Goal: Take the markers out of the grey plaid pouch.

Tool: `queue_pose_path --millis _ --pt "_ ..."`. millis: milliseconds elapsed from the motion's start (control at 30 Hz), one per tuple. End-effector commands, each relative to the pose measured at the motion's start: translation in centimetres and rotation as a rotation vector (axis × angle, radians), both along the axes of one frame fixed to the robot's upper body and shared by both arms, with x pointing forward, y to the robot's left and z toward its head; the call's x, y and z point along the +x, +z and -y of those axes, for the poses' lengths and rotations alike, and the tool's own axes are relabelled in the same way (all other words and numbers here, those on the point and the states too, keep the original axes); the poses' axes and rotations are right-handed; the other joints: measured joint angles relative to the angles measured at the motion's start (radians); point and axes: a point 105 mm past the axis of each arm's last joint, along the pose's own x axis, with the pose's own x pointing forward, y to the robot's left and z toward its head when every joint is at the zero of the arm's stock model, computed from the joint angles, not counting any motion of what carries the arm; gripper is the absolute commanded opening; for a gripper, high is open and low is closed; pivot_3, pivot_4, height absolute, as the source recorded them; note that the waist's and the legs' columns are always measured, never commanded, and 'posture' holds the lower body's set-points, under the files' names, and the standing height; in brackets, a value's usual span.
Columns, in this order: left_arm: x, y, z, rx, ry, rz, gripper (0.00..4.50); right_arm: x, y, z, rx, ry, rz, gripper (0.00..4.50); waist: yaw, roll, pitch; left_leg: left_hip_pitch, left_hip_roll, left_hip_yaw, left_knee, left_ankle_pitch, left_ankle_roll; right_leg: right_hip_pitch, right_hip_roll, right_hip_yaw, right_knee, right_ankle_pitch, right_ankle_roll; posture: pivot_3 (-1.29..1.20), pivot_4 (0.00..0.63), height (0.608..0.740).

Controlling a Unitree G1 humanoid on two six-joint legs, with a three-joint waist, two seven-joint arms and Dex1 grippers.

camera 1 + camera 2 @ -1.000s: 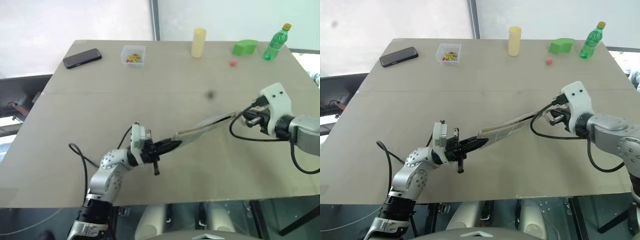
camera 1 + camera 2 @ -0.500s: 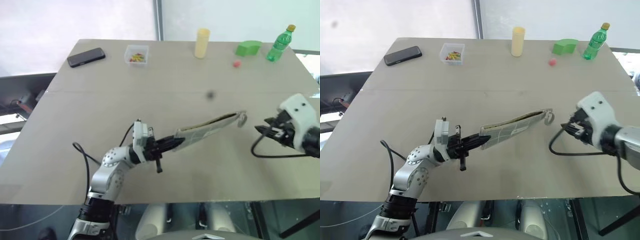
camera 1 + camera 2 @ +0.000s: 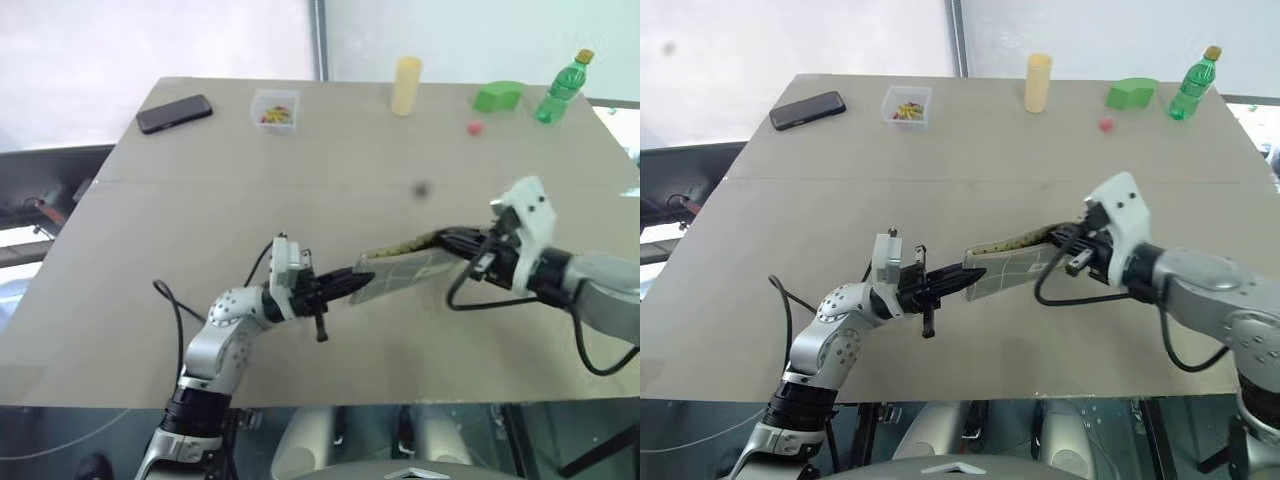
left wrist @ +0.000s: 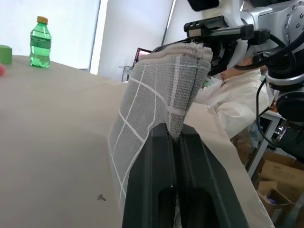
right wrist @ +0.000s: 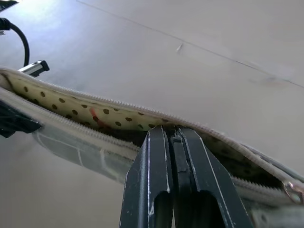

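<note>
The grey plaid pouch (image 3: 398, 270) hangs in the air over the table's middle, its zip mouth open upward. My left gripper (image 3: 352, 283) is shut on the pouch's near end; the left wrist view shows the fabric pinched between its fingers (image 4: 156, 156). My right gripper (image 3: 446, 240) is shut, its tips pushed into the open mouth at the far end. In the right wrist view the gripper (image 5: 173, 135) sits between the zip edges, over the yellowish dotted lining (image 5: 71, 105). A reddish streak (image 5: 95, 117) shows inside. The markers are hidden in the pouch.
Along the table's far edge lie a black phone (image 3: 174, 113), a clear box of small coloured bits (image 3: 275, 108), a yellow cylinder (image 3: 405, 85), a green block (image 3: 497, 96), a small red thing (image 3: 474, 127) and a green bottle (image 3: 560, 86). A person in white (image 4: 232, 104) stands off the table's right side.
My right gripper let go of the pouch's ring end, swung out to the right with jaws apart, then came back left and shut with its tips in the pouch's mouth. The left gripper stayed put.
</note>
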Motion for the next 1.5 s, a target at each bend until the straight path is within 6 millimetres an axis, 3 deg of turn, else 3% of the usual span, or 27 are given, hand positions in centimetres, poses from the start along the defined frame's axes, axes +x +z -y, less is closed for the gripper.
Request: queue_pose_path --millis 33,233,467,600,700,933,1200,1333,1500 --pt "-0.5 0.7 0.3 -0.025 -0.015 0.035 0.00 -0.6 -1.6 -1.1 -0.119 0.077 -0.042 0.17 -0.003 0.000 0.000 0.000 0.000 0.000 0.000 0.000 0.000 0.000 0.000 0.000 0.000 0.000 0.000 0.00 0.150 0.740" --pt "-0.9 0.5 0.4 -0.046 -0.047 0.002 0.00 -2.7 -3.6 -1.0 -0.448 0.284 -0.048 0.17 -0.004 0.001 0.000 0.001 0.000 0.001 0.000 -0.003 0.004 0.000 0.001 0.000 0.000 0.000 0.000 0.00 0.150 0.740" --pt "-0.8 -0.3 0.7 -0.062 -0.075 -0.059 0.00 -0.7 -5.3 -2.4 -0.761 0.529 0.169 0.17 -0.026 0.001 0.000 0.001 0.001 0.000 0.002 -0.002 0.004 -0.001 0.001 0.000 0.000 -0.002 0.004 0.00 0.150 0.740" --pt "-0.7 -1.0 0.8 -0.070 -0.089 -0.132 0.00 1.3 -5.1 -3.4 -0.854 0.575 0.300 0.17 -0.028 0.001 0.000 0.001 0.001 0.001 0.003 0.000 0.000 -0.001 0.001 0.001 0.001 -0.001 0.002 0.00 0.150 0.740" --pt "-0.3 -1.4 0.5 -0.088 -0.080 -0.191 0.00 2.2 -5.1 -3.2 -0.919 0.577 0.376 0.99 -0.025 0.001 0.000 0.001 0.001 0.000 0.003 0.000 0.000 0.000 0.002 0.000 0.001 0.000 0.001 0.00 0.150 0.740" --pt "0.3 -1.7 -0.2 -0.117 -0.071 -0.267 0.00 1.6 -5.8 -2.7 -0.981 0.643 0.365 4.37 -0.026 0.001 0.000 0.001 0.001 0.000 0.004 0.000 -0.001 0.000 0.001 0.000 0.001 0.000 0.002 0.00 0.150 0.740" --pt "0.6 -1.1 -1.1 -0.214 -0.132 -0.435 0.00 2.2 -5.8 -2.4 -0.929 0.571 0.200 4.45 -0.027 0.001 0.000 0.002 0.002 0.000 0.005 0.001 -0.002 0.000 0.001 0.000 0.002 0.000 0.002 0.00 0.150 0.740" --pt "0.2 0.0 -1.4 -0.278 -0.218 -0.542 0.00 1.4 -4.0 -2.6 -0.861 0.552 0.078 4.45 -0.027 0.001 0.000 0.002 0.002 0.000 0.005 0.001 -0.002 0.000 0.001 0.000 0.003 0.000 0.001 0.00 0.150 0.740" --pt "-0.4 0.0 -1.3 -0.274 -0.287 -0.615 0.00 0.9 -2.8 -2.6 -0.873 0.559 0.060 4.45 -0.027 0.001 0.000 0.001 0.001 -0.002 0.006 0.001 -0.002 0.000 0.001 -0.001 0.003 0.000 0.001 0.00 0.150 0.740"
